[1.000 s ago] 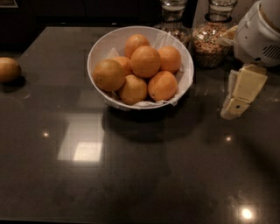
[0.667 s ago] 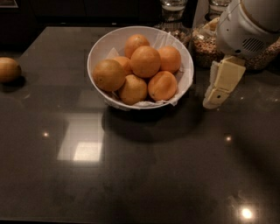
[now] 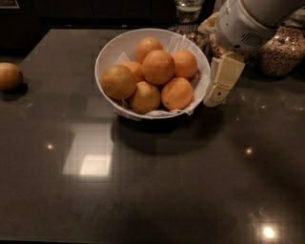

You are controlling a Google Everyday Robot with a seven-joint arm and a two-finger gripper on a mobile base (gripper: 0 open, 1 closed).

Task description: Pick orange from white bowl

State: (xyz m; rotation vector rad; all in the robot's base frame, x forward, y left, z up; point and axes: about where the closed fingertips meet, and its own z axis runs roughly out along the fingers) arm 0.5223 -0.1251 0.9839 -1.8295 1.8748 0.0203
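The white bowl [image 3: 108, 53] stands on the dark counter at the middle back, lined with crumpled white paper and holding several oranges. The largest bright orange [image 3: 158, 66] sits on top in the middle of the pile. A duller yellow-brown one [image 3: 118, 81] lies at the bowl's left. My gripper [image 3: 215, 97] hangs from the white arm at the upper right. It is just outside the bowl's right rim, well above the counter, and holds nothing that I can see.
A lone orange [image 3: 9, 76] lies on the counter at the far left edge. A glass jar of grain [image 3: 282, 50] stands behind my arm at the right, and another glass jar [image 3: 188, 10] stands behind the bowl.
My gripper and arm have moved left, from well right of the bowl to just beside its right rim. The bowl and oranges have not moved.
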